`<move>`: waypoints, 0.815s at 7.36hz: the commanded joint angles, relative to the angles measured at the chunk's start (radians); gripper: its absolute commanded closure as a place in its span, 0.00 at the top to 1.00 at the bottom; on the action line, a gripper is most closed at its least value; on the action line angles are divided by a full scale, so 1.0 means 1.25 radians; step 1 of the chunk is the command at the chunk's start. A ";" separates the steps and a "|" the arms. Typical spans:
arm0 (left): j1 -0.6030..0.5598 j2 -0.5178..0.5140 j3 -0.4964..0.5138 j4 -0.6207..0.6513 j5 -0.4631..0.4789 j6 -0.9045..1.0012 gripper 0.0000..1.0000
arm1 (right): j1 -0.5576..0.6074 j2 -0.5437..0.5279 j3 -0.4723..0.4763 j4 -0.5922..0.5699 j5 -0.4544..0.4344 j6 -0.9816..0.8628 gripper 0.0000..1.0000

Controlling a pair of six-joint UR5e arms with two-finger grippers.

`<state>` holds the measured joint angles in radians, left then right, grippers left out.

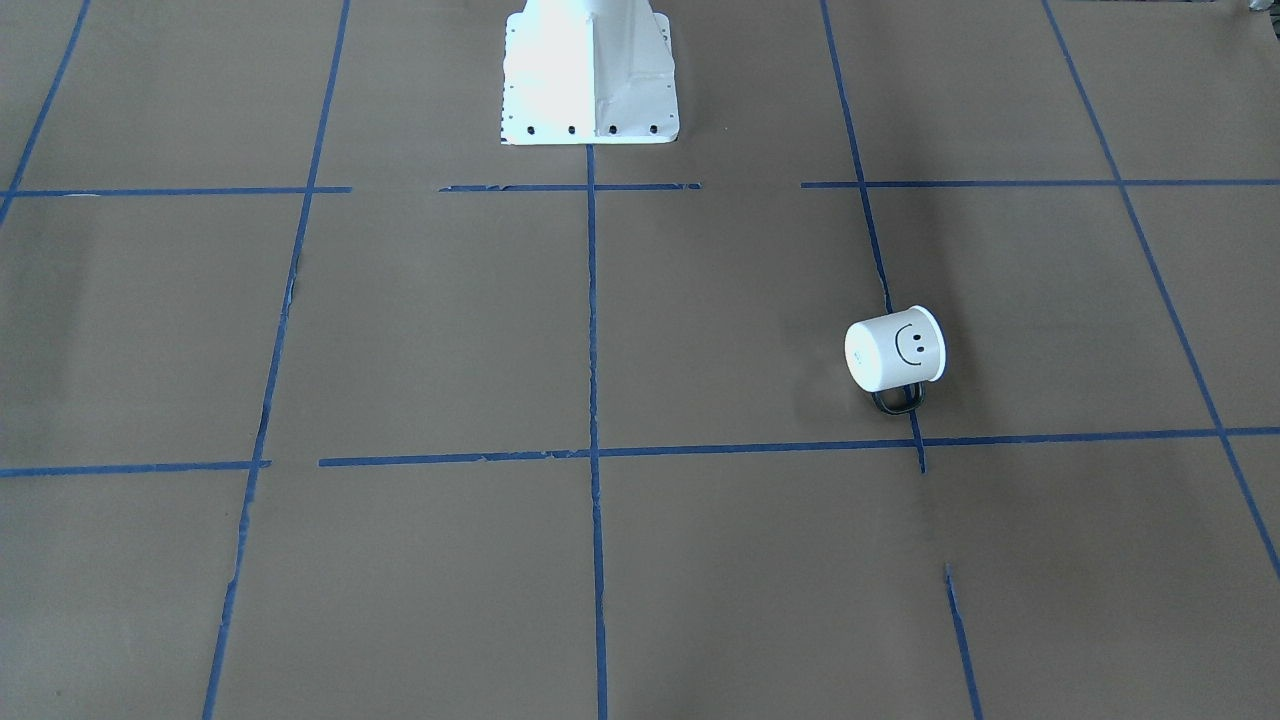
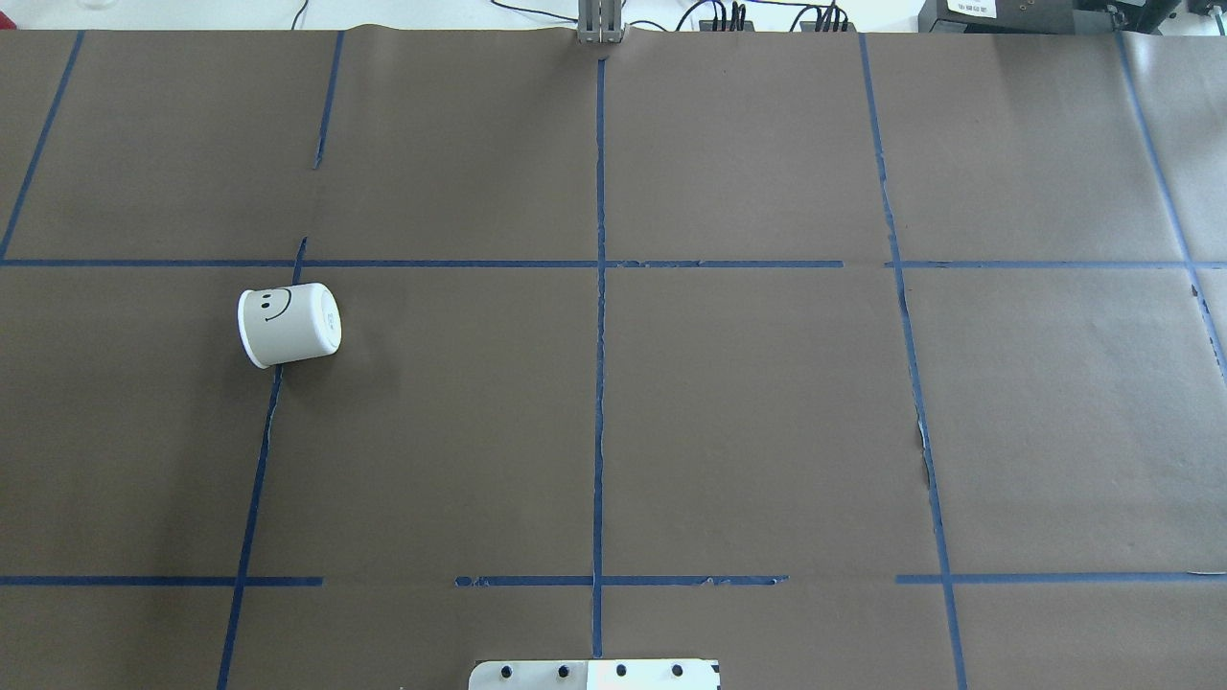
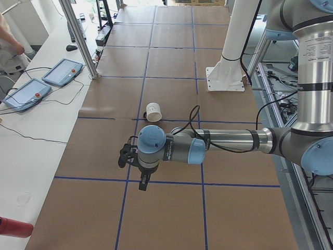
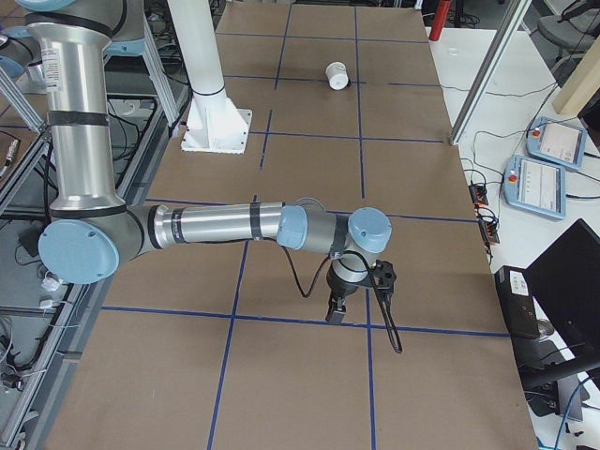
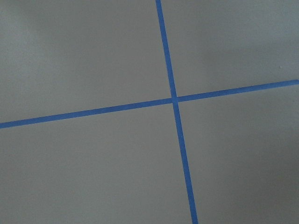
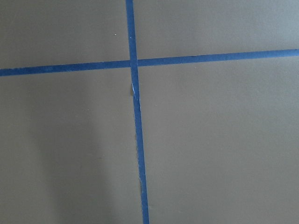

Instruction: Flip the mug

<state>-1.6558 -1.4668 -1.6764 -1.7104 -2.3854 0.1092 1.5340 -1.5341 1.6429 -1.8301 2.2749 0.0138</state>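
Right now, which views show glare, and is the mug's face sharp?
Exterior front-facing view: the white robot base is blown out by glare, while the mug is sharp, its smiley clear. Overhead exterior view: even light, the smiley also readable. Exterior right view: the mug is too small to read.

A brown paper-covered worktop [image 2: 748,412] is marked into large rectangles by strips of blue tape [image 2: 599,383]. Along one long edge runs a white bench [image 3: 47,120] carrying two grey touchscreen pendants [image 3: 63,71], and a slanted silver metal post [image 3: 78,39] rises beside it. Bright, even light falls over everything.
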 commanded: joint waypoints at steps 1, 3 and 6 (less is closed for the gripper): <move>0.000 -0.002 -0.003 -0.001 -0.001 0.000 1.00 | 0.000 -0.001 0.000 0.000 0.000 0.000 1.00; 0.000 -0.006 0.001 -0.072 -0.001 -0.001 1.00 | 0.000 0.000 0.000 0.000 0.000 0.000 1.00; 0.033 -0.039 0.001 -0.093 0.009 -0.005 1.00 | 0.000 0.000 0.000 0.000 0.000 0.000 1.00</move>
<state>-1.6405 -1.4793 -1.6780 -1.8215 -2.3805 0.1062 1.5340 -1.5340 1.6429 -1.8300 2.2749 0.0138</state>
